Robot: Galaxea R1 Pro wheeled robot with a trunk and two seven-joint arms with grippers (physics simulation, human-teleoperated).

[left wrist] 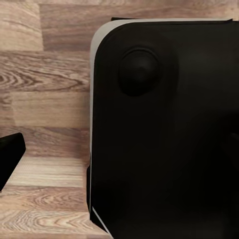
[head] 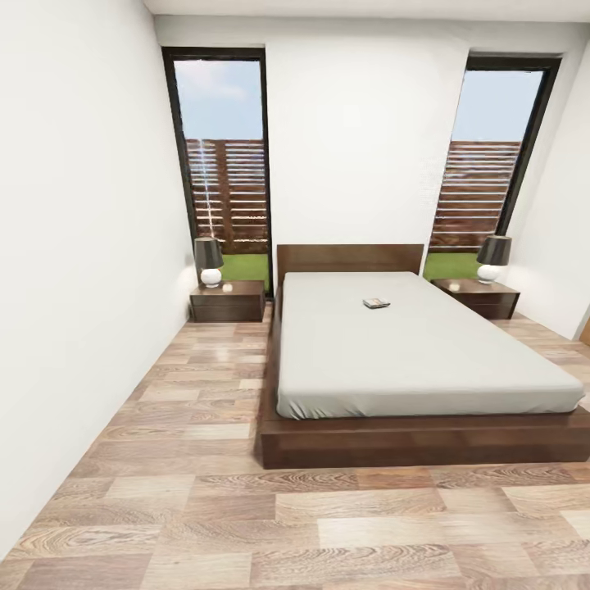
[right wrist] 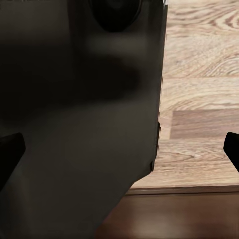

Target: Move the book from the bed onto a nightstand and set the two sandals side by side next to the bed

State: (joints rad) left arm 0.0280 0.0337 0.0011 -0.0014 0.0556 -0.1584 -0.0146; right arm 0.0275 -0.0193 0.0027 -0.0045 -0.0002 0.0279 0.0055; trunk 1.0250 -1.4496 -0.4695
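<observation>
Wood-plank floor [head: 328,524], then small dark book [head: 376,303] on off-white bed [head: 410,360]

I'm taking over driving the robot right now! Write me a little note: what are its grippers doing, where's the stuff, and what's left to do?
Grippers: the right gripper looks open and empty, fingertips at the picture's edges. The left one is hard to read; one fingertip shows over the floor.
Things: the book lies on the bed, near the headboard. A nightstand stands on each side, each with a lamp.
Done: nothing yet.
Left: move the book to a nightstand, then find the sandals and pair them beside the bed.
</observation>
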